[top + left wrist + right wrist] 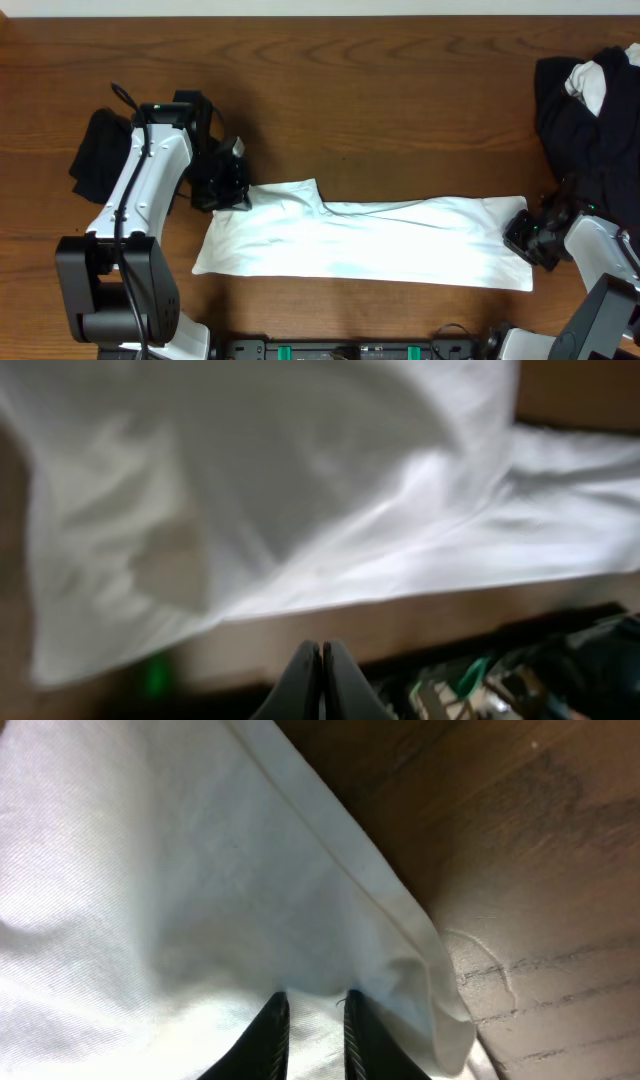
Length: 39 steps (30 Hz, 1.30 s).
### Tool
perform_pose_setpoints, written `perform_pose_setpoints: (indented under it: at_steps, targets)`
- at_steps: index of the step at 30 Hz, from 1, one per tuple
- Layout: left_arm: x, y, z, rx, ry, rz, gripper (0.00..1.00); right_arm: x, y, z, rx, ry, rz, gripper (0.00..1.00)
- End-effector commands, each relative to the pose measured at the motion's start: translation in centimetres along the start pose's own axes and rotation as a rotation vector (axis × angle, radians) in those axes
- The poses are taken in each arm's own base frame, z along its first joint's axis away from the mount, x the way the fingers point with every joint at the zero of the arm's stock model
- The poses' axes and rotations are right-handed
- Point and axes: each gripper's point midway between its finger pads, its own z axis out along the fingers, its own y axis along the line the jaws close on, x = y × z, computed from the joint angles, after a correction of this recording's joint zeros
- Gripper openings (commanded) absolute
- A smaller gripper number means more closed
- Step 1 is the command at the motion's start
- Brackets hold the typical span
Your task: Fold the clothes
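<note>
T-shirt [370,245], white, short-sleeved: one item, laid flat on the counter [400,110] toward its near edge and drawn out into a long band running left to right. A raised flap is seen at its far-left corner. No print is visible on the side turned up.

Left end effector [322,678]: positioned at the far-left corner of the T-shirt, beside the raised flap. Its jaws are pressed fully together. Nothing is seen between the tips in the blurred left wrist view, so a hold on the cloth cannot be confirmed.

Right end effector [312,1025]: positioned at the right end of the T-shirt, near its hem. Its jaws are set narrowly apart with white cloth in the gap, and the fabric is judged to be loose there. This placement is judged to serve the fold, with the tips resting on one end of the band but not holding it.

Black garment [95,160]: one item, bunched at the left of the counter behind the left arm, well apart from the T-shirt and not yet folded.

Heap of black and white garments [590,110]: piled loosely at the far-right corner of the counter, presumably set aside until the T-shirt is finished.

Containers: none are seen, and every garment listed is kept directly on the counter.
</note>
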Motion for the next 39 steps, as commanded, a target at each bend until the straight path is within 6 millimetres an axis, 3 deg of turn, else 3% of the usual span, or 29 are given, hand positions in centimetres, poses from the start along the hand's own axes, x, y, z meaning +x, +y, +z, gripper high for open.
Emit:
perform_pose_setpoints:
  at_steps: [1,5,10,12,14,19,28,36,39]
  targets:
    - [0.9,2.6,0.2,-0.134,0.031,-0.009,0.06,0.6,-0.2,0.4,0.008,0.017,-0.017,0.18]
    - [0.8,3.6,0.0,-0.197,0.023,-0.047,0.06,0.6,-0.2,0.4,0.009,0.018,-0.017,0.18]
    - [-1.3,3.4,0.1,-0.185,-0.060,-0.022,0.06,0.6,-0.2,0.4,0.008,0.017,-0.020,0.18]
    - [-1.9,3.3,0.0,-0.181,-0.085,-0.014,0.13,0.6,-0.2,0.4,0.009,0.018,-0.020,0.18]
    - [-2.3,3.2,0.0,-0.178,-0.100,-0.010,0.28,0.6,-0.3,0.4,0.009,0.017,-0.020,0.18]
    - [-2.4,3.2,0.0,-0.177,-0.107,-0.020,0.41,0.5,-0.3,0.5,0.011,0.013,-0.020,0.18]
    - [-2.4,2.0,1.0,-0.091,-0.085,-0.044,0.38,0.5,-0.3,0.5,0.011,0.013,-0.020,0.18]
    - [-1.2,2.4,2.3,-0.086,-0.035,-0.060,0.19,0.5,-0.3,0.5,0.011,0.014,-0.020,0.19]
    - [-1.0,2.5,2.4,-0.087,-0.025,-0.056,0.06,0.5,-0.3,0.5,0.011,0.014,-0.020,0.18]
